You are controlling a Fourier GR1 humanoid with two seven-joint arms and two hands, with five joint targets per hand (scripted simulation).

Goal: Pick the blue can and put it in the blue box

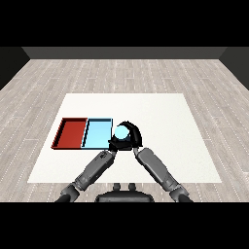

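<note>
The blue can [121, 132] shows its light blue top just right of the light blue tray [97, 134], close to that tray's right rim. My right hand [134, 136] curls round the can from the right and the far side. My left hand [115, 144] sits directly below the can at its near left, pressed close to the right hand, and its grip is hidden. The can's lower body is covered by both hands.
The red tray [71, 132] lies left of the light blue tray, sharing an edge with it. Both trays show bare floors. White table [165, 121] stretches to the right and beyond the hands.
</note>
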